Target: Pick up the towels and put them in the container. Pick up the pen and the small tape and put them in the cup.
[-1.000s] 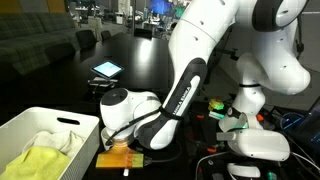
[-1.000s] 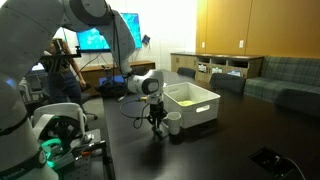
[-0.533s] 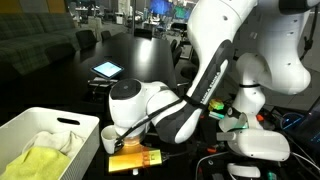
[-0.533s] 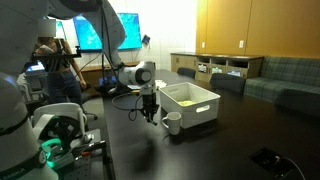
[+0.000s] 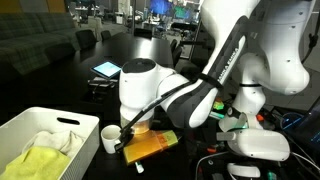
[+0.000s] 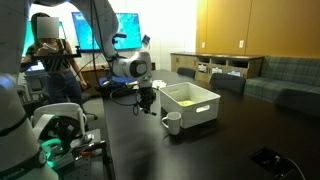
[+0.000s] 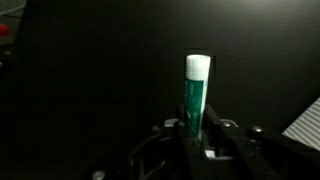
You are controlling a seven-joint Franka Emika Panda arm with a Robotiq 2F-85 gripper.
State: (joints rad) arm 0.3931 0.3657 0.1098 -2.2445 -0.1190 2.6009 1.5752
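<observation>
In the wrist view the gripper (image 7: 196, 126) is clamped on the pen (image 7: 197, 88), its dark jaws pressed against the lower barrel on either side. The pen is held nearly level between them: a slim, glossy green cylinder with a white cap at its free end, set against the matte black table (image 7: 80, 80).

In an exterior view the gripper (image 6: 148, 106) hangs above the table, near the cup (image 6: 172, 122) but apart from it. The pen is small but can be made out there.

The cup (image 5: 110, 138) is small, white and round, and stands just beside the container (image 5: 86, 150). I cannot tell what is inside it. Next to it, fixed to the wrist, is a flat orange slab (image 5: 152, 146).

The container is a white, ribbed rectangular bin. A crumpled yellow towel (image 5: 35, 158) lies in it, with a white towel (image 5: 55, 138) bunched beside it.

Farther back a tablet (image 5: 106, 69) lies flat, its screen lit.
</observation>
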